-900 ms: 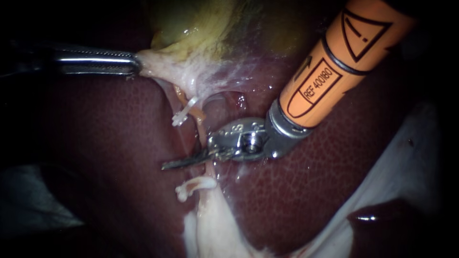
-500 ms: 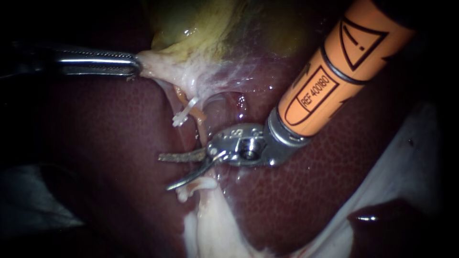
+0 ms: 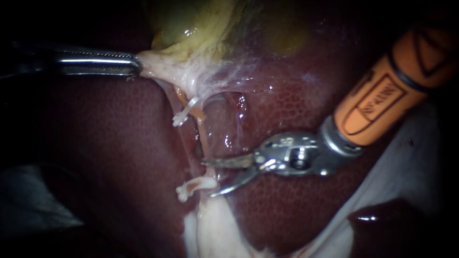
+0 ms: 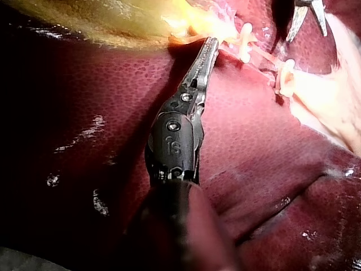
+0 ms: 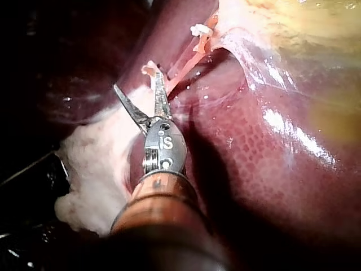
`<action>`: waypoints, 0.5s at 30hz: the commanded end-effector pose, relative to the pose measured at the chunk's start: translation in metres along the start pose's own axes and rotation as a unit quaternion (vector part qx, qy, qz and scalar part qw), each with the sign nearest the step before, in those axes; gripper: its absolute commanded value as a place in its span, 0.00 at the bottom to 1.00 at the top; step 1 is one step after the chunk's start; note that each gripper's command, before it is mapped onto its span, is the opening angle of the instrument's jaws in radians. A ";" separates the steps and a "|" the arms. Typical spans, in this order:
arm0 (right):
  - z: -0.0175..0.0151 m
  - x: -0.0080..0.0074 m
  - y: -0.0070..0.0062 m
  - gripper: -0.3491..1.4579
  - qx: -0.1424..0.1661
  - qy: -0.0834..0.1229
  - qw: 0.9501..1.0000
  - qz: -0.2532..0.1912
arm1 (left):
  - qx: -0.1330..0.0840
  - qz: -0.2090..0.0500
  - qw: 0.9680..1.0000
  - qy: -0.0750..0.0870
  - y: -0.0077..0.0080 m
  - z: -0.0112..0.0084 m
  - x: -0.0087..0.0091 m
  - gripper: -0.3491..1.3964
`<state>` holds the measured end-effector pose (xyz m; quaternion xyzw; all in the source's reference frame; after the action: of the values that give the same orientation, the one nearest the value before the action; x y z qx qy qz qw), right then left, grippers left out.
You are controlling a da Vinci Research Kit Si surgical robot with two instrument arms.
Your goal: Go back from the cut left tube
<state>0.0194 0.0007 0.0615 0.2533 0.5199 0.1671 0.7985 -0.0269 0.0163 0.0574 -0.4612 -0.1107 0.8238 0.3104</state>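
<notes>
My left instrument (image 3: pixel 137 65) came in flat from the left. Its 2 jaws were squeezed tight on the pale tissue (image 3: pixel 167 69) at the bottom of the yellow-green gallbladder (image 3: pixel 191 24) and held it stretched out to the side.

My right instrument (image 3: pixel 207 178) came in from the right on its orange shaft. Its 2 thin blades stood apart like open scissors, and they held nothing.

The thin orange tube (image 3: pixel 201 131) ran down from the pale tissue and across the dark red liver (image 3: pixel 105 157). The upper clip (image 3: pixel 184 113), small and white, sat across the tube near its top. The lower clip (image 3: pixel 192 186), also white, lay further down, at the top of a lump of white tissue (image 3: pixel 210 224).

The tube ran past the tip of the top blade and on down to the lower clip, but I could not tell if the blade touched it. I could not tell where the tube was cut. The bottom blade's tip was just beside the lower clip. From the right wrist camera, the lower clip sat just ahead of the gap between the 2 blades.
</notes>
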 end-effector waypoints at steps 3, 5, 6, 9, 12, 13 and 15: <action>-0.0030 -0.0003 -0.0002 0.99 -0.033 -0.008 0.999 -0.035 | 0.000 0.000 1.000 0.000 0.0000 0.0000 0.0000 0.00; -0.0052 -0.0002 -0.0001 0.99 -0.055 -0.033 0.996 -0.059 | 0.000 0.000 1.000 0.000 0.0001 0.0001 -0.0001 0.00; -0.0061 0.0000 0.0000 0.99 -0.065 -0.047 0.994 -0.069 | 0.000 0.000 1.000 0.000 0.0001 0.0001 -0.0001 0.00; -0.0089 0.0008 0.0004 0.99 -0.098 -0.093 0.986 -0.094 | 0.001 0.000 1.000 0.000 0.0001 0.0001 -0.0001 0.00; -0.0113 0.0017 0.0008 0.99 -0.119 -0.123 0.980 -0.104 | 0.001 0.000 1.000 0.000 0.0001 0.0003 -0.0001 0.00; -0.0119 0.0018 0.0008 0.99 -0.125 -0.129 0.978 -0.103 | 0.002 0.000 1.000 0.000 0.0002 0.0003 -0.0001 0.00; -0.0129 0.0020 0.0009 0.99 -0.138 -0.142 0.974 -0.110 | 0.001 0.000 1.000 0.000 0.0002 0.0006 -0.0002 0.00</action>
<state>0.0082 0.0055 0.0562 0.0993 0.3927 0.1122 0.9074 -0.0275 0.0160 0.0579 -0.4612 -0.1086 0.8239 0.3108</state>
